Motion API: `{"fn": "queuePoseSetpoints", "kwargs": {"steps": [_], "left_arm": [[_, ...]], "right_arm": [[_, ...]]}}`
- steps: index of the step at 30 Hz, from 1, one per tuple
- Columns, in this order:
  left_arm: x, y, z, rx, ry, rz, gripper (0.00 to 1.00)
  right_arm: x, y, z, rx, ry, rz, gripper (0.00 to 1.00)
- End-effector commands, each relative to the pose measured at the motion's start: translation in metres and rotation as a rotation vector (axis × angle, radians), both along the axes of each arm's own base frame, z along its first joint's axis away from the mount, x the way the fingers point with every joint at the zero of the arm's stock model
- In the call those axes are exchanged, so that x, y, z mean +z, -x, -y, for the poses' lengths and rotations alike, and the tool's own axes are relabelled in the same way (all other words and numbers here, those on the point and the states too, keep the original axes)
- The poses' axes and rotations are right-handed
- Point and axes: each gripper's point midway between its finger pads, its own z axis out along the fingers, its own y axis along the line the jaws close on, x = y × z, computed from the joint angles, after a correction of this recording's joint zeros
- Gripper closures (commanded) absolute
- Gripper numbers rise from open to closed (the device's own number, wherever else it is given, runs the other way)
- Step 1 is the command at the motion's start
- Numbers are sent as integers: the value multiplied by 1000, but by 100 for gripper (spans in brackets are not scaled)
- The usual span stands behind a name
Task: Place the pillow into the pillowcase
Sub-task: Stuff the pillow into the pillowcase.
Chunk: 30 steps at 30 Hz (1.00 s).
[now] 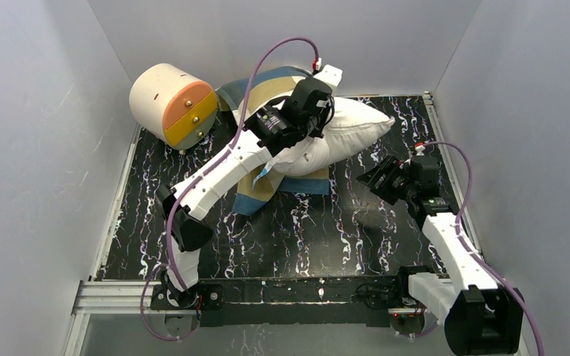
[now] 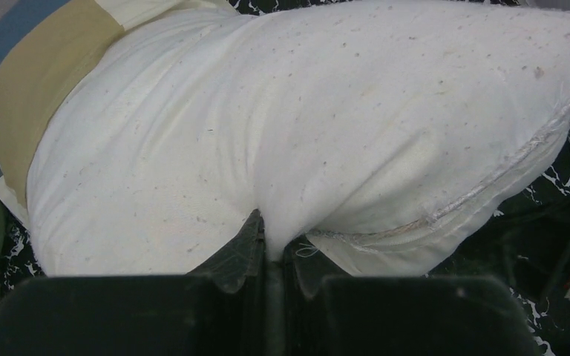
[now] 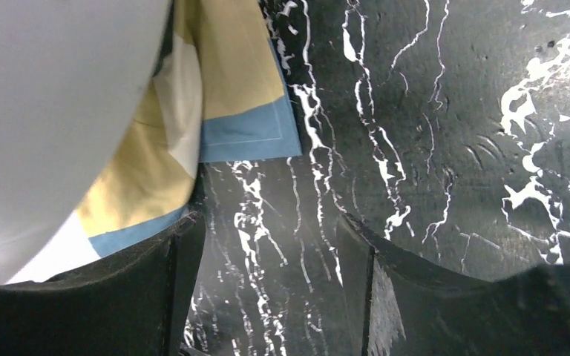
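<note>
Black left claw (image 2: 271, 248), plump wrinkled pillow (image 2: 304, 133)

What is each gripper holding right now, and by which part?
Left gripper pinches the pillow by a fold of fabric near its seamed edge; right gripper holds nothing.

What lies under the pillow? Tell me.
The pillowcase lies under the pillow, blue and tan blocks showing past its far-left and near edges. The rest is covered.
</note>
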Motion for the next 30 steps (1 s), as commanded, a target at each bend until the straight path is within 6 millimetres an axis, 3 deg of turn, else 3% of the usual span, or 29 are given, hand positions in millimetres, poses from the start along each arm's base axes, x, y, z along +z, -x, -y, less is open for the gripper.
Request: {"fn": "queuePoseSetpoints", "kwargs": {"steps": [1, 10, 18, 26, 28, 30], "left_arm": [[40, -29, -26, 160, 104, 83, 100], [58, -43, -43, 210, 182, 89, 100], [63, -44, -49, 218, 229, 71, 100], [64, -42, -55, 231, 230, 71, 100], [65, -43, -57, 236, 231, 73, 100], [67, -44, -60, 242, 231, 81, 100]], "right_arm": [[7, -33, -13, 65, -44, 220, 28], [-32, -81, -41, 176, -14, 259, 29], [-72, -94, -102, 263, 39, 287, 30], [-115, -126, -115, 218, 150, 260, 30], [-125, -128, -117, 208, 176, 234, 37], [-129, -129, -116, 184, 179, 220, 57]]}}
